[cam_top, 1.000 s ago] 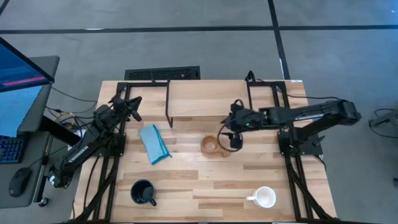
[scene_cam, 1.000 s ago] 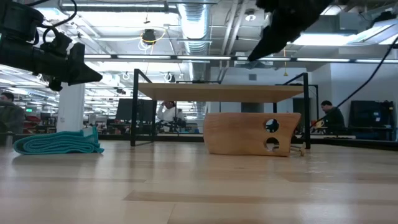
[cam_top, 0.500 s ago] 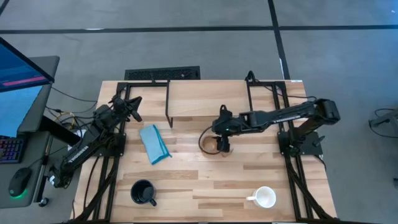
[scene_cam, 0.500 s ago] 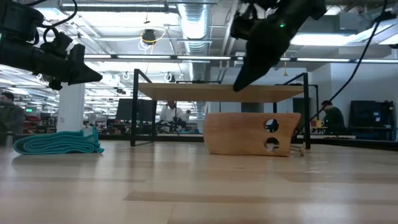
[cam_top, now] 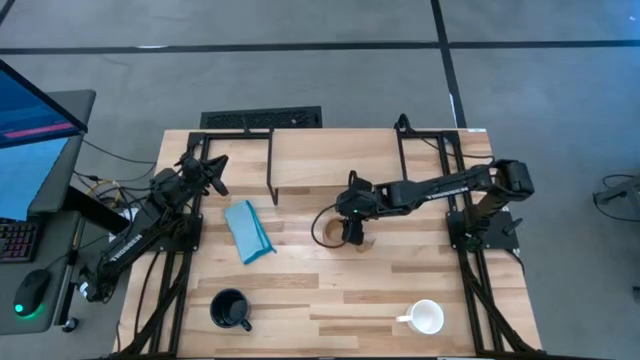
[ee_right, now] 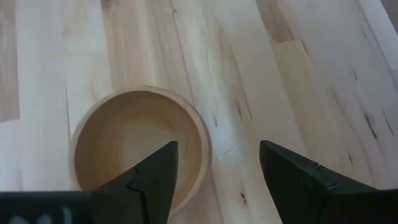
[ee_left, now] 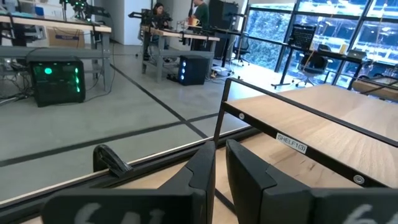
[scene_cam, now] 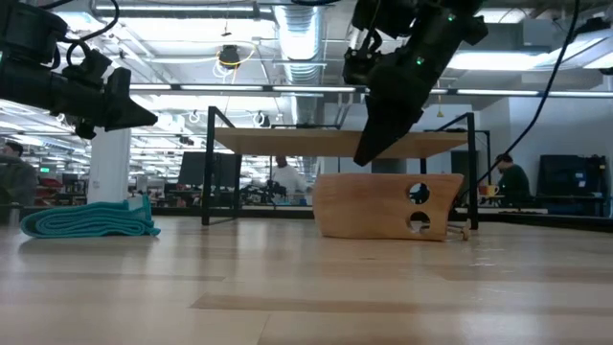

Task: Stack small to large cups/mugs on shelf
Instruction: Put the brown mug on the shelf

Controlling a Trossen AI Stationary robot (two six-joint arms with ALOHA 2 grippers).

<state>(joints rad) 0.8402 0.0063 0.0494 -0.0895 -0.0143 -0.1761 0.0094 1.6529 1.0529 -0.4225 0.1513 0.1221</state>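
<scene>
Although the task calls for three cups stacked on the shelf (cam_top: 335, 160), none of them is there yet: its plank top, in the upper middle of the high view, is bare. The wooden cup (cam_top: 330, 231) sits on the tabletop (cam_top: 300, 300) just below the shelf, near the centre of the frame. The black mug (cam_top: 230, 309) stands at the lower left and the white mug (cam_top: 426, 318) at the lower right, both well apart from the shelf and from each other. A folded blue cloth (cam_top: 248, 230) lies left of the wooden cup.

The right gripper (cam_top: 351, 233) reaches in from the right and hangs over the wooden cup's right rim. In the right wrist view its fingers (ee_right: 155, 171) are spread wide, one over the cup's rim and bowl, the other over bare wood beside it, so nothing is held. The low view shows the gripper above the cup, in front of the shelf edge, not yet down on it.

The left gripper (cam_top: 213, 170) waits at the upper left of the tabletop, beside the shelf's left legs; its fingers stand close together with only a narrow gap, holding nothing.

By this reading the work is at its very start: the first grasp, on the smallest cup, seems to be under way, and all three placements remain.
</scene>
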